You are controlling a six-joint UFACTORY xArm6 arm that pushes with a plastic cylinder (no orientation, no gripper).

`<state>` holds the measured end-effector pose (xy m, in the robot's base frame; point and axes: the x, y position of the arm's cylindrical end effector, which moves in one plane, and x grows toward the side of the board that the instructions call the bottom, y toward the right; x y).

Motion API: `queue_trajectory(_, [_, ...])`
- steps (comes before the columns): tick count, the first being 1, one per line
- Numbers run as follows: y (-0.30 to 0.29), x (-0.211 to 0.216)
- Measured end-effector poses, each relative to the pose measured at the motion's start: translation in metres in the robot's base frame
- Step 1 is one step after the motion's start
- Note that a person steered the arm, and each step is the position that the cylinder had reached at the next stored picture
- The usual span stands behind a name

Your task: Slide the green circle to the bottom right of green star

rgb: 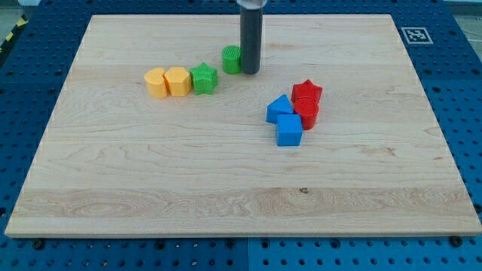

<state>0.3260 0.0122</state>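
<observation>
A: Starting from the green star [203, 78], how was the green circle [230, 59] placed?

B: It was seen just to the view's upper right of the green star, close by but apart from it. My tip [249, 71] was set right against the circle's right side; whether contact was made could not be told for certain. No jaws are carried by the rod, so nothing was held; only the plain dark shaft was seen, coming down from the view's top edge.

A: What was found on the star's other side?

B: Two yellow blocks were lined up to the view's left of the green star. The nearer yellow block [178, 80] was touching the star, and the farther yellow block [156, 82] was pressed against that one. The nearer one's exact shape could not be made out, and the farther one was a heart.

A: And toward the view's lower right of the star?

B: A cluster of four was seen there, well apart from the star. A red star [307, 92] was at its top, with a red block [307, 113] just beneath it. A blue block [278, 107] was touching those on their left, and a blue cube [289, 130] was placed at the cluster's bottom.

A: What was everything resting on?

B: A wooden board [151, 181] was laid over a blue perforated table [15, 113].
</observation>
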Motion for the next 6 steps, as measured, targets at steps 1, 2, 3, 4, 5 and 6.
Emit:
queue_trajectory(1, [0.000,-0.051])
queue_trajectory(2, [-0.022,-0.052])
queue_trajectory(3, [-0.034,-0.035])
queue_trajectory(4, [-0.023,-0.007])
queue_trajectory(5, [-0.031,0.025])
queue_trajectory(6, [-0.032,0.039])
